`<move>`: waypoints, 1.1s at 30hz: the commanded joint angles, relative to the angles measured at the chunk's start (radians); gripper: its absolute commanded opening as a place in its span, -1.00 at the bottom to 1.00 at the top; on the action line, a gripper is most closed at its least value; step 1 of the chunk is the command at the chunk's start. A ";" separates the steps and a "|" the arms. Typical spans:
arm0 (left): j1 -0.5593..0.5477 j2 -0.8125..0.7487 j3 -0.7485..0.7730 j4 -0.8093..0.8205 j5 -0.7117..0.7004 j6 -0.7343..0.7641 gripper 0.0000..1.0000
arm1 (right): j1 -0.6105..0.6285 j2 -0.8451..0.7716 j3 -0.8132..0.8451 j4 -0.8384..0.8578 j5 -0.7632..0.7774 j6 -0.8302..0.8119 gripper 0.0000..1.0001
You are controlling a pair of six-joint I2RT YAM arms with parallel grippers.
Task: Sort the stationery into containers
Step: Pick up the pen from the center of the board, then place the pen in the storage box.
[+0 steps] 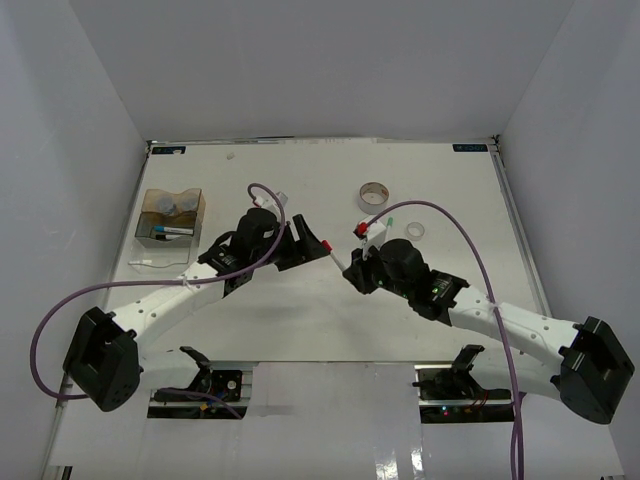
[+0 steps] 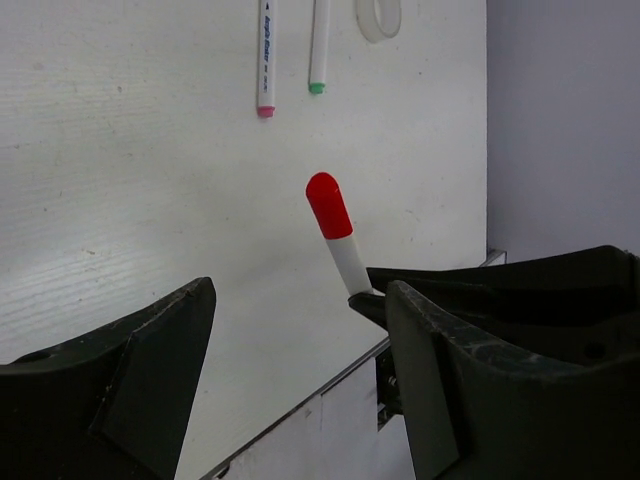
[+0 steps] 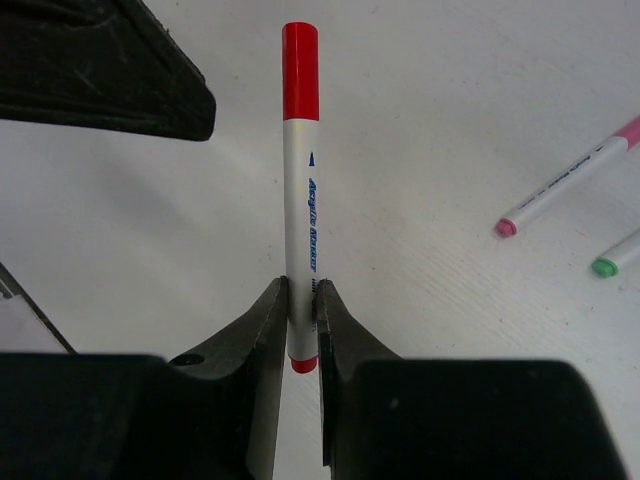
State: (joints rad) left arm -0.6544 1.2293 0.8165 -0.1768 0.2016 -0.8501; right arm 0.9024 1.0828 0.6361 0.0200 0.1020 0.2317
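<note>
My right gripper (image 3: 301, 290) is shut on the lower end of a red-capped white marker (image 3: 301, 180) and holds it above the table. The red cap (image 1: 327, 246) points at my left gripper (image 1: 310, 250), which is open and empty (image 2: 300, 290); the cap (image 2: 330, 205) hangs just beyond its fingertips. A pink-capped marker (image 2: 264, 55) and a green-capped marker (image 2: 318, 45) lie on the table beyond. The amber box (image 1: 148, 228) at far left holds two clear jars (image 1: 172, 206) and a marker (image 1: 175, 232). A clear container lies in front of the box.
A large tape roll (image 1: 375, 195) and a small one (image 1: 415, 229) lie behind my right arm. Grey walls close the table on three sides. Purple cables arch over both arms. The left gripper's finger (image 3: 110, 70) fills the right wrist view's upper left.
</note>
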 commanded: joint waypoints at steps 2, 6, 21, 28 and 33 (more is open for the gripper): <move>-0.014 -0.007 0.012 0.086 -0.076 -0.081 0.56 | 0.013 0.008 0.034 0.087 -0.036 0.018 -0.72; -0.037 0.016 0.007 0.129 -0.090 -0.105 0.43 | 0.018 0.014 0.033 0.112 -0.051 0.034 -0.72; -0.090 0.056 -0.007 0.169 -0.136 -0.142 -0.19 | 0.018 0.020 0.011 0.167 -0.041 0.093 -0.67; -0.091 0.047 -0.016 0.168 -0.142 -0.144 -0.78 | 0.018 0.020 0.008 0.170 -0.025 0.097 -0.32; -0.093 0.033 -0.028 0.165 -0.181 -0.147 -0.92 | 0.018 0.008 0.007 0.146 0.007 0.095 0.25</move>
State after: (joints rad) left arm -0.7429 1.2949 0.8005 -0.0147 0.0658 -0.9962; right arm 0.9150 1.1038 0.6361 0.1375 0.0711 0.3248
